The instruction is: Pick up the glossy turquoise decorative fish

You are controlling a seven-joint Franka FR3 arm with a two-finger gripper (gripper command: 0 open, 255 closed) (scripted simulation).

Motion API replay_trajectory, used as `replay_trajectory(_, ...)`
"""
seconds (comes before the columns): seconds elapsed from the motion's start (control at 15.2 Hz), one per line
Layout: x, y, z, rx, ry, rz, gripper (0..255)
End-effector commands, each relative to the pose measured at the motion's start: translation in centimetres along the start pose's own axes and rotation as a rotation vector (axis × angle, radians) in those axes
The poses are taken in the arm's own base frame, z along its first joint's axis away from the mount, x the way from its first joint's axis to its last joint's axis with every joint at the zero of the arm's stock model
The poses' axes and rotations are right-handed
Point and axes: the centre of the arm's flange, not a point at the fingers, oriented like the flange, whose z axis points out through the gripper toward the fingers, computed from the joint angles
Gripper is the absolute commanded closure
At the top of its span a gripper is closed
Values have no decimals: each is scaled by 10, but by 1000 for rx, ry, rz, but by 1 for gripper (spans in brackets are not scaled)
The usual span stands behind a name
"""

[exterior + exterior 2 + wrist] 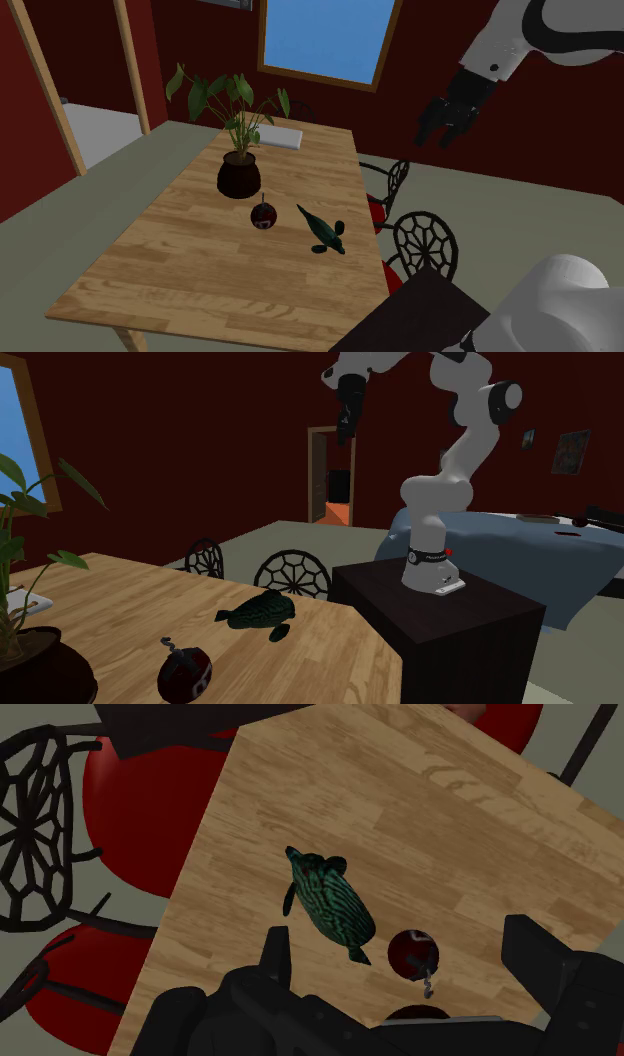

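Note:
The dark green-turquoise striped fish (pixel 323 231) lies flat on the wooden table (pixel 180 260), near the edge by the chairs. It also lies on the table in the second exterior view (pixel 258 614) and below the hand in the wrist view (pixel 327 901). My black gripper (pixel 446 124) hangs high in the air, well above and to the shoulder view's right of the fish, beyond the table's edge. It sits near the top of the second exterior view (pixel 347 422). Its fingers (pixel 277 954) stand apart, open, with nothing between them.
A dark red round object with a small chain (pixel 263 215) rests close beside the fish. A potted plant (pixel 238 175) stands further along the table, a white flat item (pixel 280 136) behind it. Two black wire-backed chairs with red seats (pixel 425 245) line the table's edge near my stand (pixel 440 622).

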Motion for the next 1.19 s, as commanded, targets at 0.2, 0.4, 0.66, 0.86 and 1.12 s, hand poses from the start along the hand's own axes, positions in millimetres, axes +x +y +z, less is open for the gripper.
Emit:
replay_trajectory(0.2,15,12,35,16,-1,10,0)
replay_trajectory(0.4,30,24,71,31,-2,19,0)
replay_trajectory(0.66,50,39,118,52,-3,32,0)
replay_trajectory(0.86,65,50,154,68,-4,42,0)
replay_trajectory(1.12,84,64,202,89,-5,55,0)
